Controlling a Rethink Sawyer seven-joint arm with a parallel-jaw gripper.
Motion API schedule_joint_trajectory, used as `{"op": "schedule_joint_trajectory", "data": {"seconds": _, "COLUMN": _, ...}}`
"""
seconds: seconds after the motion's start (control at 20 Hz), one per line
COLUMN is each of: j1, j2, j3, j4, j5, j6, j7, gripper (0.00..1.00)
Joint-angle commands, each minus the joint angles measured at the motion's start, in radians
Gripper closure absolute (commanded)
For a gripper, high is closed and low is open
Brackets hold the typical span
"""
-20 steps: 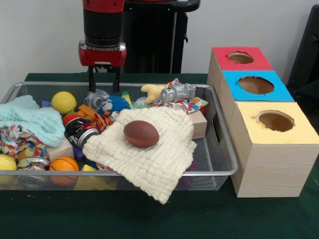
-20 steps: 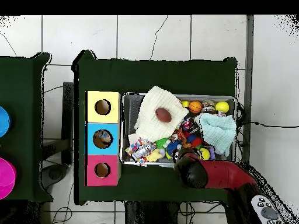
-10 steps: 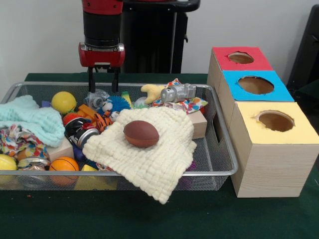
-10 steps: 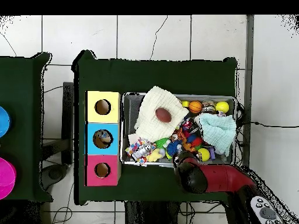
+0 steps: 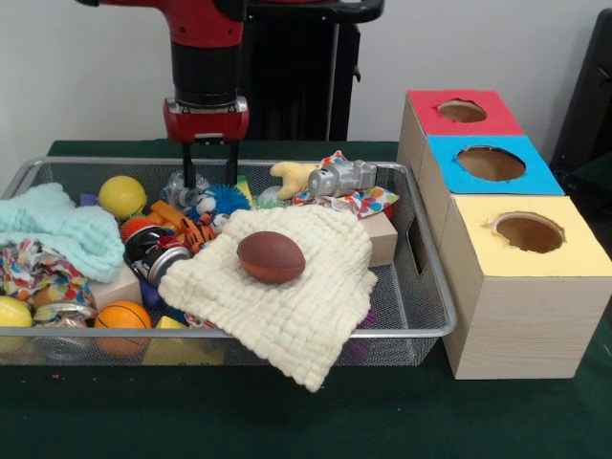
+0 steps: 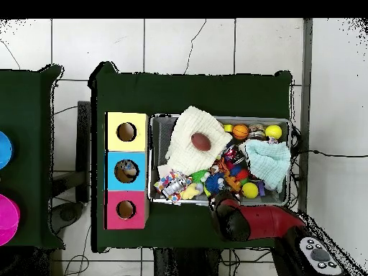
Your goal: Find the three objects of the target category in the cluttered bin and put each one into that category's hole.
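3 holes in the box row on the right: red (image 5: 462, 111), blue (image 5: 491, 163), yellow (image 5: 528, 232). Left to right in front view: mesh bin (image 5: 432, 287) holds mint cloth (image 5: 62, 232), yellow ball (image 5: 122, 195), orange ball (image 5: 123, 316), then gripper (image 5: 209, 179) hanging over bin's far side, fingers parted, tips just above blue spiky toy (image 5: 226, 198), holding nothing. Brown football (image 5: 271, 256) sits on cream cloth (image 5: 292, 287) mid-bin, well apart from gripper. Grey toy camera (image 5: 341, 177) at far edge
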State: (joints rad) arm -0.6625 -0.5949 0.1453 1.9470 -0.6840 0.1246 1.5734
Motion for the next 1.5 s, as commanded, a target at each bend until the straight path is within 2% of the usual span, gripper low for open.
{"op": "schedule_joint_trajectory", "data": {"seconds": 0.05, "j1": -0.017, "j2": 0.106, "j3": 0.0, "j4": -0.095, "j5": -0.083, "j6": -0.054, "j7": 0.051, "gripper": 0.0}}
{"op": "schedule_joint_trajectory", "data": {"seconds": 0.4, "j1": -0.034, "j2": 0.087, "j3": 0.005, "j4": -0.07, "j5": -0.089, "j6": -0.062, "j7": 0.043, "gripper": 0.0}}
{"op": "schedule_joint_trajectory", "data": {"seconds": 0.6, "j1": -0.069, "j2": 0.074, "j3": 0.052, "j4": -0.047, "j5": -0.071, "j6": -0.042, "j7": 0.032, "gripper": 0.0}}
{"op": "schedule_joint_trajectory", "data": {"seconds": 0.8, "j1": -0.121, "j2": 0.024, "j3": 0.111, "j4": -0.014, "j5": -0.046, "j6": 0.011, "j7": 0.006, "gripper": 0.0}}
{"op": "schedule_joint_trajectory", "data": {"seconds": 1.0, "j1": -0.129, "j2": -0.016, "j3": 0.141, "j4": -0.006, "j5": -0.014, "j6": 0.065, "j7": -0.005, "gripper": 0.0}}
{"op": "schedule_joint_trajectory", "data": {"seconds": 1.2, "j1": -0.148, "j2": -0.029, "j3": 0.166, "j4": 0.004, "j5": -0.001, "j6": 0.081, "j7": -0.004, "gripper": 0.0}}
{"op": "schedule_joint_trajectory", "data": {"seconds": 1.5, "j1": -0.138, "j2": -0.056, "j3": 0.171, "j4": -0.008, "j5": 0.006, "j6": 0.102, "j7": 0.007, "gripper": 0.0}}
